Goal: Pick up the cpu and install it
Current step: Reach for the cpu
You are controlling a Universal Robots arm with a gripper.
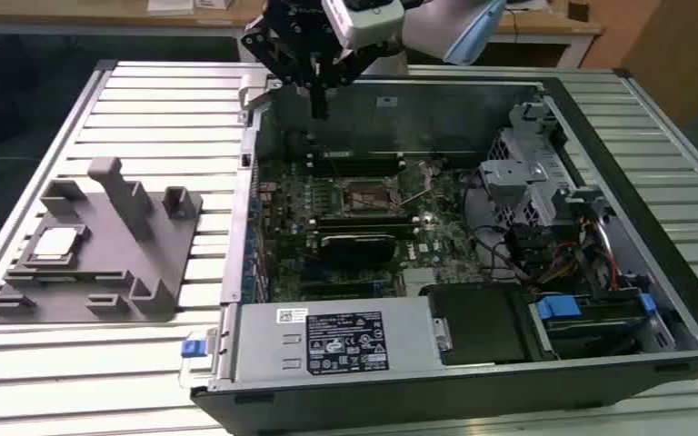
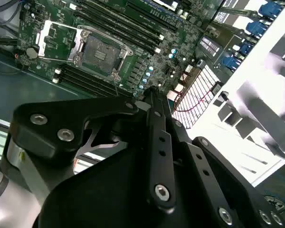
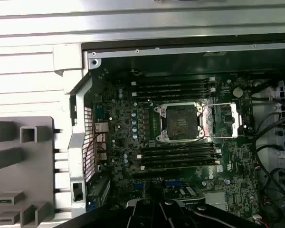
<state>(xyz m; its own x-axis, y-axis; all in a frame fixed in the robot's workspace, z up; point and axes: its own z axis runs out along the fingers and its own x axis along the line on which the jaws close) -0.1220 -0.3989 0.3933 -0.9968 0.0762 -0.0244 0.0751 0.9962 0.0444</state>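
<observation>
The cpu (image 1: 55, 243), a small pale silver square, lies flat on the grey fixture (image 1: 94, 254) at the exterior view's left, outside the case. My gripper (image 1: 319, 111) hangs above the far wall of the open computer case (image 1: 252, 154), far from the cpu, its fingers drawn together with nothing between them. Its black fingers (image 2: 151, 102) point toward the motherboard in the second wrist view. The empty cpu socket (image 3: 180, 122) lies open in the middle of the motherboard (image 1: 434, 232), its metal lid (image 3: 224, 118) flipped aside. That socket (image 2: 103, 52) also appears in the second wrist view.
A silver power supply (image 1: 324, 341) fills the case's near corner. A metal drive cage (image 1: 531, 173) and loose cables (image 1: 567, 263) crowd the exterior view's right. Memory slots (image 3: 175, 88) flank the socket. The case stands on a slatted metal table (image 1: 143, 118).
</observation>
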